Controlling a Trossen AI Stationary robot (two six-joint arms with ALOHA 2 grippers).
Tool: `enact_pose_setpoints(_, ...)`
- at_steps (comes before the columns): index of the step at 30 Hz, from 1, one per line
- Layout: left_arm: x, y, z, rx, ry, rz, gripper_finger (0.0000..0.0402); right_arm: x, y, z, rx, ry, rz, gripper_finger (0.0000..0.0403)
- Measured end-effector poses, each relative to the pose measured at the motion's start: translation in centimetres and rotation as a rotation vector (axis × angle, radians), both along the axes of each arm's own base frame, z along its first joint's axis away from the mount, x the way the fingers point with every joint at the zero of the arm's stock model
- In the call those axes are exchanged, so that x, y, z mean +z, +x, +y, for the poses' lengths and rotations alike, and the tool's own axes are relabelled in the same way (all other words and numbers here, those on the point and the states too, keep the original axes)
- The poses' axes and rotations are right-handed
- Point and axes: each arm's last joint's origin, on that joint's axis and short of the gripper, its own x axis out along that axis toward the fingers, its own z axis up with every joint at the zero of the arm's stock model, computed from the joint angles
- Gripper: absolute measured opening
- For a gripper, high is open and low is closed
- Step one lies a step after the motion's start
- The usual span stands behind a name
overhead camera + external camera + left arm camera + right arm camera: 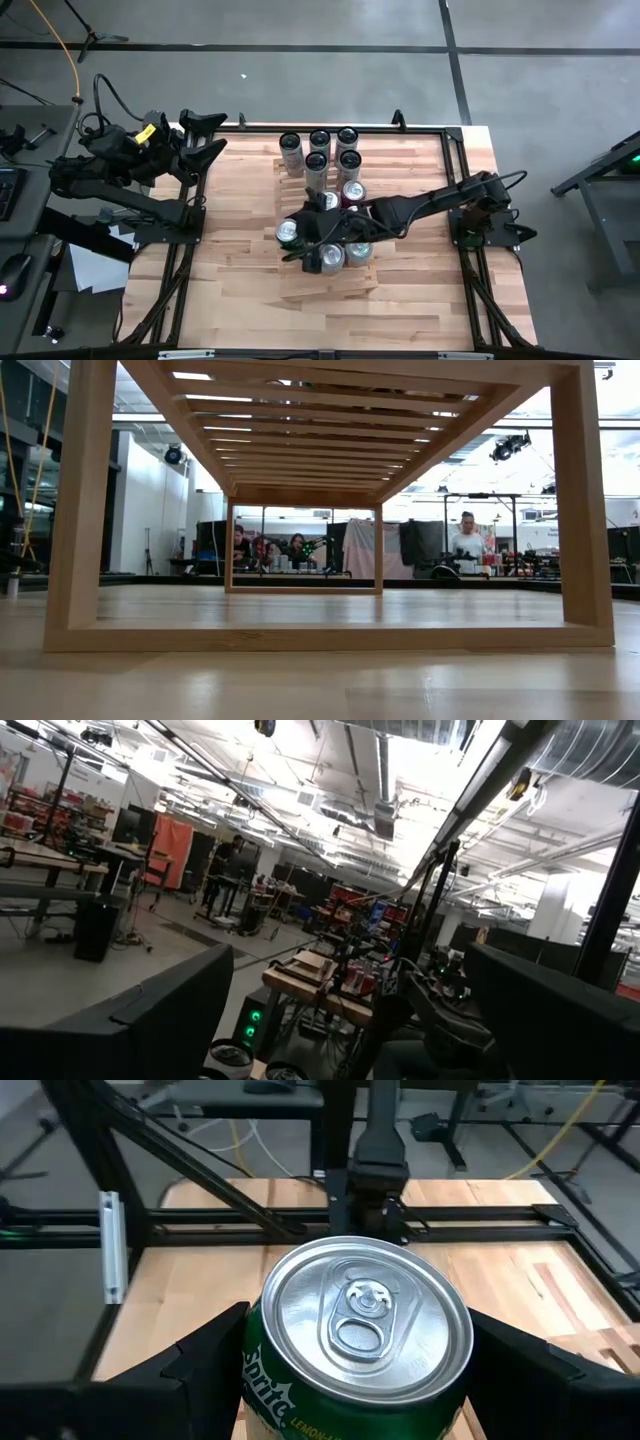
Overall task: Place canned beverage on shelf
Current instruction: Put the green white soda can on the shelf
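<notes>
Right grip: Although the jaws stood fairly wide, a green Sprite can (357,1342) was seen clamped upright between the right gripper (322,232) fingers (200,1365), lid up, presumably so nothing could tip.
Placement: the can was held over the shelf (330,280), the pale slatted rack at mid-table, where other cans (288,233) were already stood close together; contact with the slats could not be judged.
Supply: a cluster of grey cans (320,150) was left on the far part of the rack.
Left grip: the left gripper (205,137) was parked wide apart and empty at the table's far-left corner, judged clear of the work.
</notes>
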Motion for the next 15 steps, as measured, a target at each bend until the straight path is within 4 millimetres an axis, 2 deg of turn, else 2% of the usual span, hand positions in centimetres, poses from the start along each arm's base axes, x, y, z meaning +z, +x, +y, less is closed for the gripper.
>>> enact_pose_setpoints(13,0.03,-0.01,0.0,-0.002,0.0,-0.004,0.0388,-0.96,0.39,0.4,-0.059,-0.032,0.024,0.0289)
enact_pose_setpoints(15,0.03,-0.01,0.0,-0.001,0.002,-0.003,0.0388,-0.99,0.38,0.41,-0.059,-0.032,0.026,0.0299)
